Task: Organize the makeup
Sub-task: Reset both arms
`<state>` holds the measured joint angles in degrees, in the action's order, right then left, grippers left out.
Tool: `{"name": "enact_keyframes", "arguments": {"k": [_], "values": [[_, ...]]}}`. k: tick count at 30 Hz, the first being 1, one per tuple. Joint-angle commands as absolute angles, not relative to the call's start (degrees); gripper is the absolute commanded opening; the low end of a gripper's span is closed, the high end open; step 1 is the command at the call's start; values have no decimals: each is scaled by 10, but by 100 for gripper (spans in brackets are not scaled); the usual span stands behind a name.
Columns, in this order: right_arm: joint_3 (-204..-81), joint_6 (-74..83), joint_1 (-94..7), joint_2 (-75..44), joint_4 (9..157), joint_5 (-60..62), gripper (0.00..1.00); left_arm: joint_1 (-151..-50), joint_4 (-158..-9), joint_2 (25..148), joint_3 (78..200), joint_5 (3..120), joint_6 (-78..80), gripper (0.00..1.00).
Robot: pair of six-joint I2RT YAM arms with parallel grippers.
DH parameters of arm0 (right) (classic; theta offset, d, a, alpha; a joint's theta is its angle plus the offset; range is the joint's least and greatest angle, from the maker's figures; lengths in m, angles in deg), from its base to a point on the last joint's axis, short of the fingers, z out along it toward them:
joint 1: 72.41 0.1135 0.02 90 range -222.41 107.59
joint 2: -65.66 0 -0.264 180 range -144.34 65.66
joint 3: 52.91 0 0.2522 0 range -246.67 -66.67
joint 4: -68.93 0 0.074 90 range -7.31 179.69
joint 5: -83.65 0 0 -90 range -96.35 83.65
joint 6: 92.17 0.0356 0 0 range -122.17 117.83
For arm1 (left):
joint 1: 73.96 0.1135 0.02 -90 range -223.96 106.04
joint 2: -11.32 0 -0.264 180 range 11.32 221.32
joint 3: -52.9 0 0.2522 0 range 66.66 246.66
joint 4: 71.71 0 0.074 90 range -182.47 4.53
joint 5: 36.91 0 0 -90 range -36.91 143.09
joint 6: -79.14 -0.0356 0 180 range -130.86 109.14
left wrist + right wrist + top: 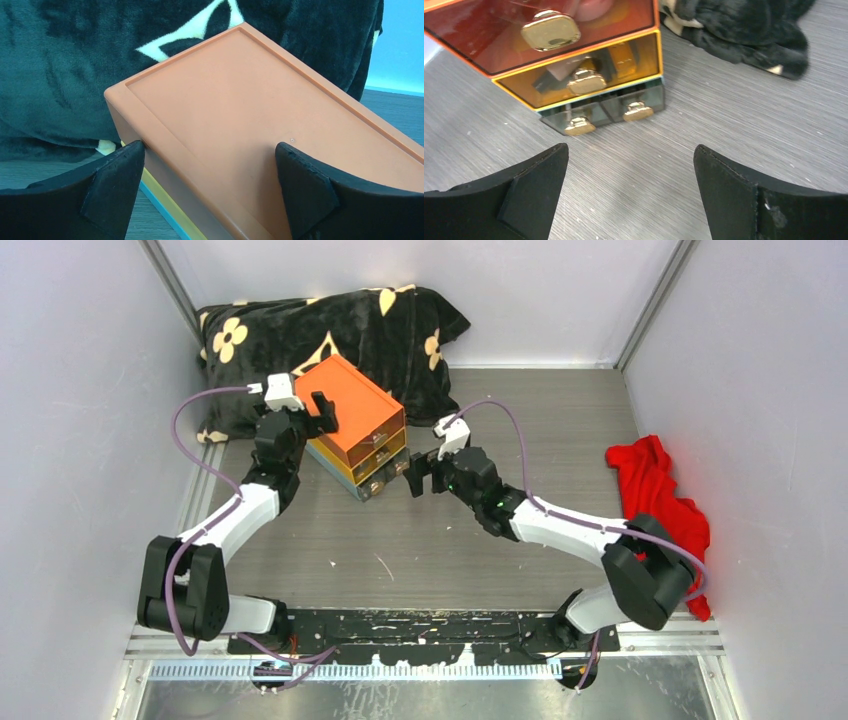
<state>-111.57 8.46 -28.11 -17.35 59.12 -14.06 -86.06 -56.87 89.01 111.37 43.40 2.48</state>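
Observation:
The orange-topped drawer box [355, 425] stands on the table in front of a pillow. In the right wrist view its translucent drawers [574, 70] with gold knobs are pushed in; blurred makeup shapes show through them, a pinkish item in the top drawer and gold and dark items in the yellow one. No loose makeup lies on the table. My left gripper [322, 412] is open, its fingers [112, 187] straddling the box's left top edge [210, 115]. My right gripper [418, 472] is open and empty, just right of the drawer fronts, over bare table [634, 180].
A black pillow with cream flowers [330, 340] lies behind the box and touches it. A red cloth [655, 490] lies at the right wall. Grey walls enclose the table on three sides.

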Motion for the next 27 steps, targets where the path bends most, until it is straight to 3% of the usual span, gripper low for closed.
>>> {"name": "enact_keyframes", "arguments": {"k": [1,8,14,27], "values": [[-1160,81,-277,-132,724,-225,100,-878,-747,894,1106,504,13,100],[-1132,73,-278,-71,747,-246,99,-885,-847,786,1135,488,-3,100],[-1118,77,-278,-37,764,-243,100,-883,-919,680,1166,404,-37,100],[-1104,81,-278,23,811,-259,100,-879,-1021,607,1216,417,-12,100]]}}
